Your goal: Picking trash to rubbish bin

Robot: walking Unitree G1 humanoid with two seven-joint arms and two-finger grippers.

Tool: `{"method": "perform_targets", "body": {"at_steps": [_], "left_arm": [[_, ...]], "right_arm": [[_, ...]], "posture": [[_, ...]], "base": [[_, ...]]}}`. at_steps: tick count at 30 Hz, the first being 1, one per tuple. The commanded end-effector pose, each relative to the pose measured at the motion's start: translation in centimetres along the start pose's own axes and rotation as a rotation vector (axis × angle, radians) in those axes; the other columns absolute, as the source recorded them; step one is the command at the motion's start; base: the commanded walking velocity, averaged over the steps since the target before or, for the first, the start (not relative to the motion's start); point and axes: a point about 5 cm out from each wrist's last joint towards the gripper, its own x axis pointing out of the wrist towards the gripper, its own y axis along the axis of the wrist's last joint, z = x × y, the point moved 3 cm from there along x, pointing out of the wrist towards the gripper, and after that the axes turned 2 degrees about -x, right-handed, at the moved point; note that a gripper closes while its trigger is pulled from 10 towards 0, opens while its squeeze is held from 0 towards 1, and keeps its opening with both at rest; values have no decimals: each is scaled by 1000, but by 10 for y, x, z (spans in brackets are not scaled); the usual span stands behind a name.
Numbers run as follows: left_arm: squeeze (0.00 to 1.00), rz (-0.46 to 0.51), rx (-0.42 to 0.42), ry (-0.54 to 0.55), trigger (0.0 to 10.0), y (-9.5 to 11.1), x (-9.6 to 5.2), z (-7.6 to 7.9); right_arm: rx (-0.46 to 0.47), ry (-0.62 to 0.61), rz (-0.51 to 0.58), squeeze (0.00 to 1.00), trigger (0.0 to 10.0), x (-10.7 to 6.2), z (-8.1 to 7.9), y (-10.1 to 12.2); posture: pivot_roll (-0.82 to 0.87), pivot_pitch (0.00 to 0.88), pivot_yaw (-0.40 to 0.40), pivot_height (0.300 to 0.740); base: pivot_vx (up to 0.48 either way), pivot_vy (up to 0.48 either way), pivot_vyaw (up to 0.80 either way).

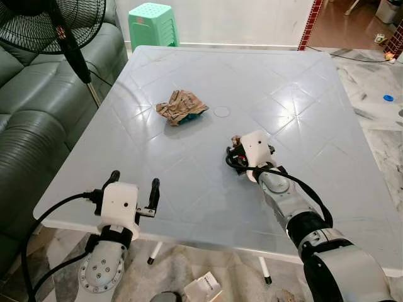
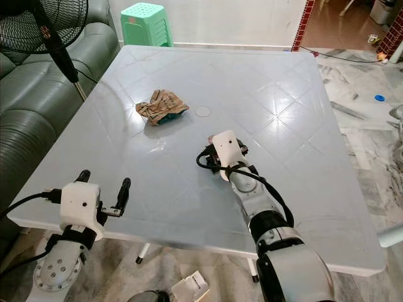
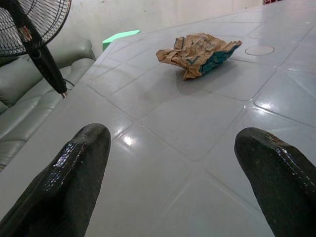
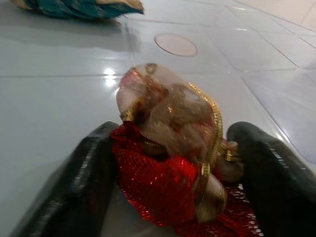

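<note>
A wad of red mesh and clear gold-trimmed wrapper [image 4: 168,148] lies on the pale grey table [image 1: 302,82], right of its middle. My right gripper [image 1: 236,154] is open around it, one black finger on each side, and the wad still rests on the tabletop. Farther back and to the left sits a crumpled brown and teal paper bag [image 1: 181,107], with nothing touching it. My left gripper [image 1: 134,182] hovers open at the table's near left edge, pointing toward that bag [image 3: 197,52], with nothing between its fingers.
A dark green sofa [image 1: 38,107] runs along the table's left side, with a black standing fan [image 1: 56,25] beside it. A green plastic stool [image 1: 153,24] stands behind the table. A white packet [image 1: 203,288] lies on the floor under the near edge.
</note>
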Motion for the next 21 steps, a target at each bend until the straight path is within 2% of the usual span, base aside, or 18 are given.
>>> {"method": "perform_targets", "body": {"at_steps": [1,21], "left_arm": [[0,-1,15,12,10000,2,0,-3],[0,-4,28,24,10000,2,2,-7]], "right_arm": [[16,8,-7,0,0,0,-1,-1],[58,43,10,0,0,1,-9,0]], "posture": [[168,117,-8,740],[166,128,-6,740]], "base": [[0,0,0],[0,0,0]]}}
